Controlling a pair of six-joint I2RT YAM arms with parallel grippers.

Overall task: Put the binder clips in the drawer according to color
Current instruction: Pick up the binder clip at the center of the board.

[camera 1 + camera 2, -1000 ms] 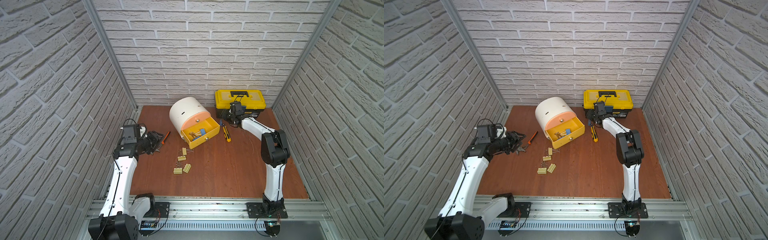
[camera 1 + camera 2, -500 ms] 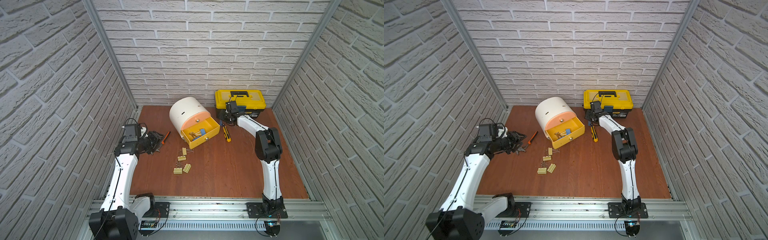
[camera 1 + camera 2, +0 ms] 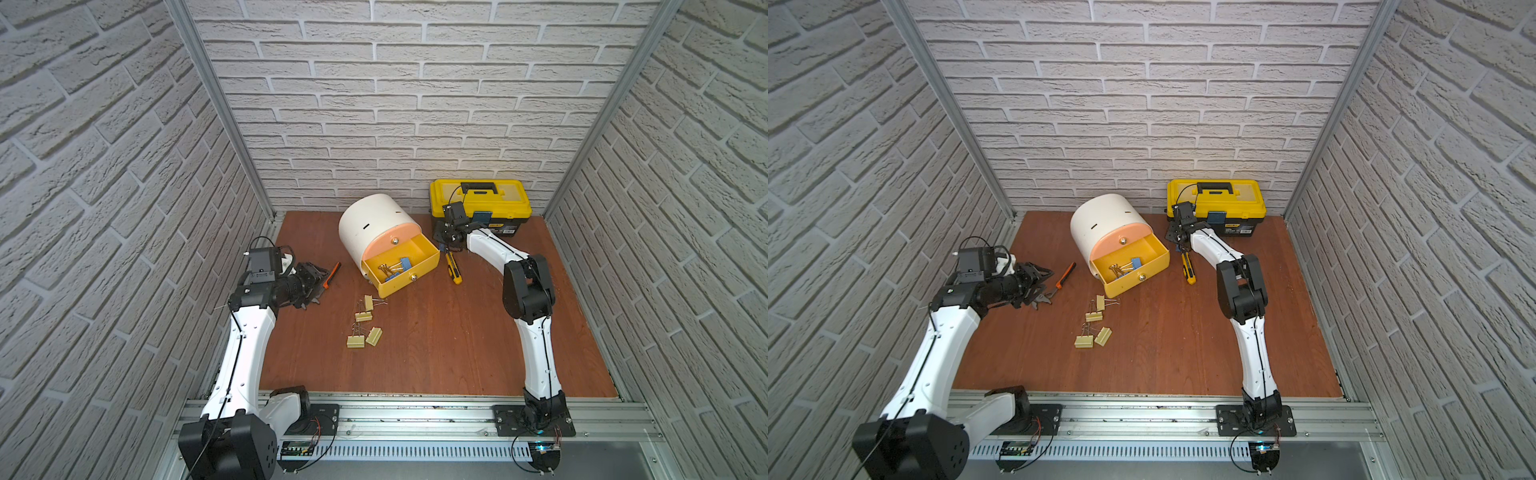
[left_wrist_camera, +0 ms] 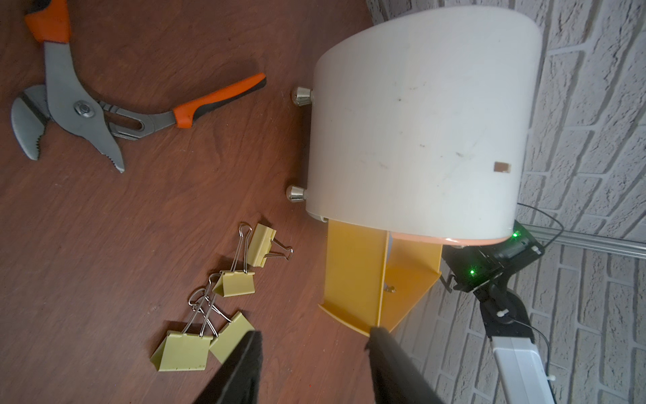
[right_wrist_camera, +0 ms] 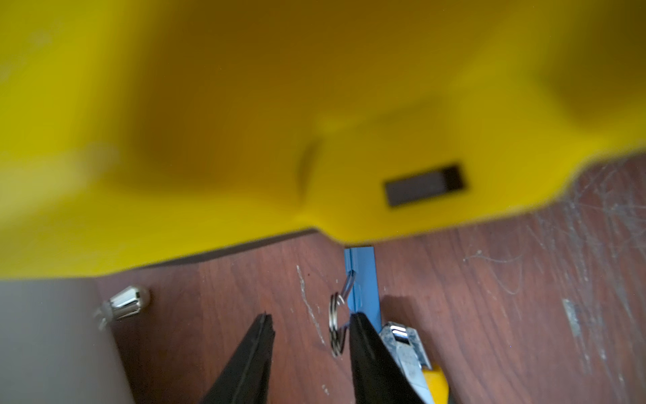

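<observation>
Yellow lower tray of the white drawer cabinet [image 3: 376,226] pulled out, with blue clips [image 3: 400,266] and wire handles inside. Four pale yellow clips [image 3: 363,316] lying on the wooden floor just in front of the cabinet. One more blue clip [image 5: 363,280] beside the cabinet, next to the knife [image 3: 453,268], toward the toolbox [image 3: 480,201]. Right gripper [image 5: 311,328] there with fingers apart around the clip's wire handle, one finger [image 5: 367,335] touching it, not clamped. Left gripper [image 4: 313,341] apart and empty, near the pliers [image 4: 80,108], on the cabinet's other side.
</observation>
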